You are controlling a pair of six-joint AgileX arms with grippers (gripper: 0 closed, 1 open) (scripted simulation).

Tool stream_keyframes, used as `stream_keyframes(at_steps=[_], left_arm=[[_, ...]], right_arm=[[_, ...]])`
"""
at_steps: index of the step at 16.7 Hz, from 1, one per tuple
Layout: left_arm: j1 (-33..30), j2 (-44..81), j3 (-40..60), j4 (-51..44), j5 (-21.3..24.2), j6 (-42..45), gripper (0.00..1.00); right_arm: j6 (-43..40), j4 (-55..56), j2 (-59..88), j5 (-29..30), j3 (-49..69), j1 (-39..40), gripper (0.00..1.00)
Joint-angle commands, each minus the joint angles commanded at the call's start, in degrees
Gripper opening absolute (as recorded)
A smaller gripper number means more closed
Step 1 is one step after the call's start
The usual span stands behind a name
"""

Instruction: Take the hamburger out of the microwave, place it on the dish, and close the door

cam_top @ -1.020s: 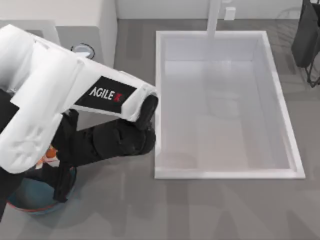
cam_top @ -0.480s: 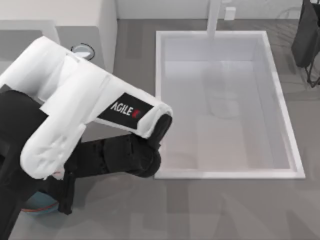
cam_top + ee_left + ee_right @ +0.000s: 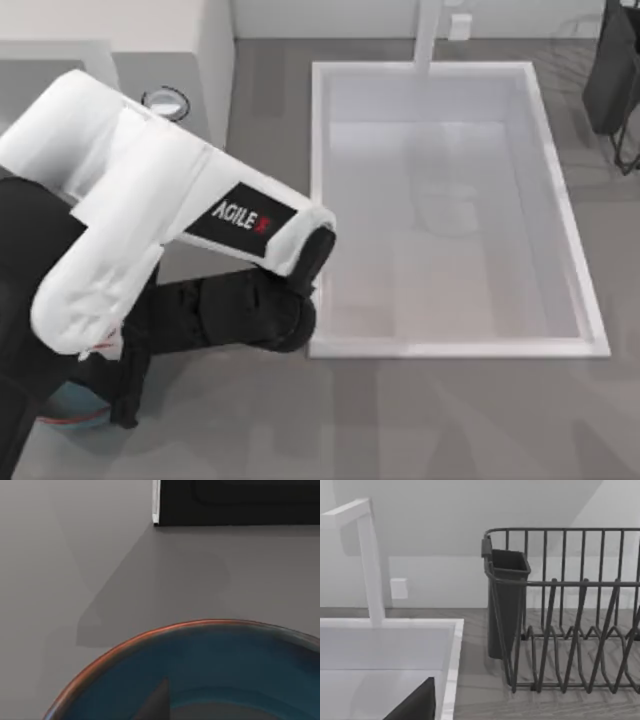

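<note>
Left white AgileX arm (image 3: 150, 220) stretched across the tabletop's (image 3: 420, 420) left side, its dark wrist down over the round teal-blue dish with reddish-brown rim (image 3: 70, 412) at the lower left corner. Left hand hidden beneath the arm; finger spread cannot be told. Small round orange-tan hamburger hidden likewise. Large white boxy microwave (image 3: 190, 40) at upper left, one silver-rimmed knob (image 3: 166, 101) showing. White rectangular sink basin (image 3: 455, 205) at centre-right.
</note>
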Motion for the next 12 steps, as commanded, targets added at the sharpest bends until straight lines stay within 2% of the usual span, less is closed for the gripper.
stream_keyframes(at_steps=[12], left_arm=[[4.0,0.8,-6.2,7.6,-3.4,3.1,0.00]], right_arm=[[0.0,0.0,0.0,0.0,0.0,0.0,1.00]])
